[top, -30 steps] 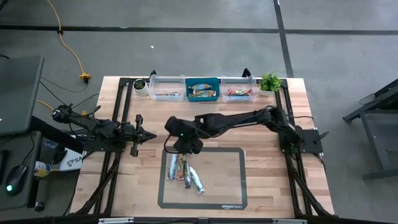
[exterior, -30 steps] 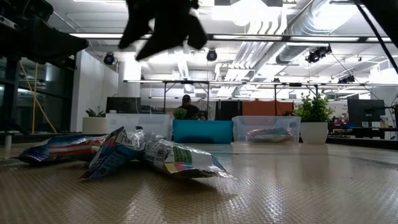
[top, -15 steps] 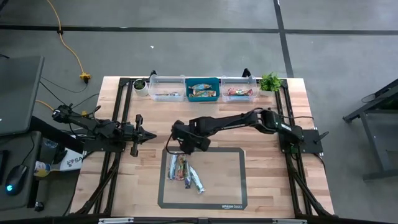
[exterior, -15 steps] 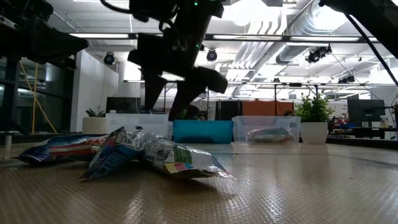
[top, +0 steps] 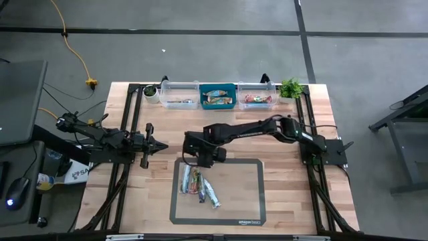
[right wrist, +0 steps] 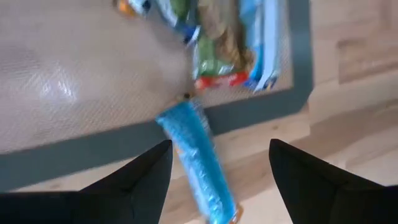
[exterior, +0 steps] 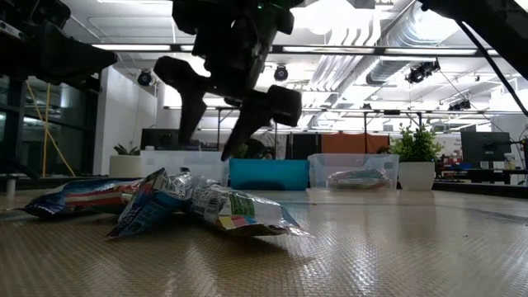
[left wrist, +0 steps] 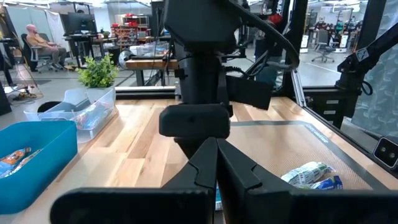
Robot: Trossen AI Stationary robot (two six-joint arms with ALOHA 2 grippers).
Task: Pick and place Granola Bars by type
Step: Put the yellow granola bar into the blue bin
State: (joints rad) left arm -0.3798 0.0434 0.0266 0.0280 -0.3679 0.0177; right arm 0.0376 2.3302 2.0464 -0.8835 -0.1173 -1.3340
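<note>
Several granola bars [top: 199, 184] lie in a loose pile on the left part of the grey mat [top: 241, 194]; the low view shows their shiny wrappers [exterior: 198, 206]. One light-blue bar [right wrist: 194, 152] lies across the mat's border. My right gripper [top: 200, 159] hangs open above the mat's far left corner, pointing steeply down. Its fingers [right wrist: 143, 180] stand on either side of that bar, clear of it. My left gripper [top: 160, 144] waits shut and level at the table's left, holding nothing.
Along the far edge stand a clear bin [top: 179, 95], a blue bin [top: 218, 96] and a second clear bin [top: 258, 95], each with bars inside. A small pot [top: 152, 92] and a plant [top: 290, 88] flank them. Bare wood [top: 287, 194] lies right of the mat.
My right gripper has come down toward the mat's far left corner, tipping to point more steeply down and rolling about its own axis. It has stayed open. The bars have not moved.
</note>
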